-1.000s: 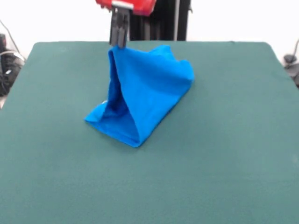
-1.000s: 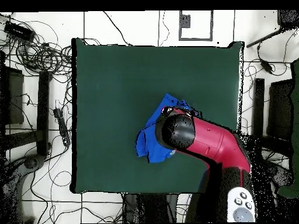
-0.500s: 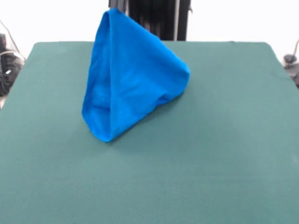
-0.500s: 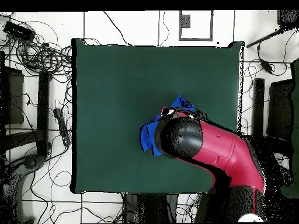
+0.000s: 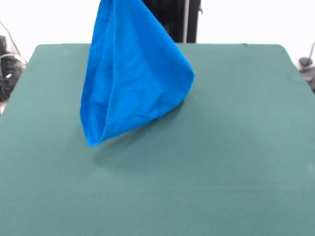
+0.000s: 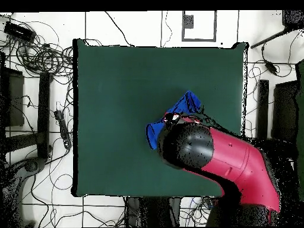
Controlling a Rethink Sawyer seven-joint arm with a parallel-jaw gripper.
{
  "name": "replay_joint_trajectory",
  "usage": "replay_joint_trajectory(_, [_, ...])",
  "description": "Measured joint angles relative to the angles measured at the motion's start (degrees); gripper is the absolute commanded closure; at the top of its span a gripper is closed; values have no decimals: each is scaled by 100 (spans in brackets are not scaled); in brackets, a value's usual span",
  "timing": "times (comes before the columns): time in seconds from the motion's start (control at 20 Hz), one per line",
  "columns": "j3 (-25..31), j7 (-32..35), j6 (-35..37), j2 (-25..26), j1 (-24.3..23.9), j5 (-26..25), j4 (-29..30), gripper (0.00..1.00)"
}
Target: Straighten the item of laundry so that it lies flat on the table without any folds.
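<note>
The item of laundry (image 5: 133, 78), a bright blue shirt, hangs bunched in a tall cone that runs past the top edge of the front view. Its lowest corner hovers over the table (image 5: 221, 162) with a shadow under it. I cannot tell whether its right bulge touches the green cloth. From overhead, only blue patches of the shirt (image 6: 183, 105) show beside the red and black arm (image 6: 219, 157), over the table (image 6: 119, 89) right of centre. The gripper itself is hidden, above the picture in one view and under the arm in the other. The shirt hangs from it.
A black column (image 5: 167, 19) stands behind the hanging shirt. Cables (image 6: 41, 56) and dark stands (image 6: 44, 113) crowd the floor around the table's left and right sides. The arm covers the table's near-right corner in the overhead view.
The shirt has been lifted higher and its lower tip has left the table. It has shifted slightly left in the front view, and the gripper has risen out of the picture.
</note>
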Motion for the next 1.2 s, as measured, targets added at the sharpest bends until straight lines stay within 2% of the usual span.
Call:
replay_joint_trajectory(0.3, [22, 0, 453, -212, -188, -12, -101, 100])
replay_joint_trajectory(0.55, [64, 0, 989, -281, -554, -68, -441, 100])
replay_joint_trajectory(0.95, [361, 0, 2041, -275, -1468, -327, -1505, 100])
replay_joint_trajectory(1.2, [525, -1, 2471, -276, -1818, -482, -1985, 100])
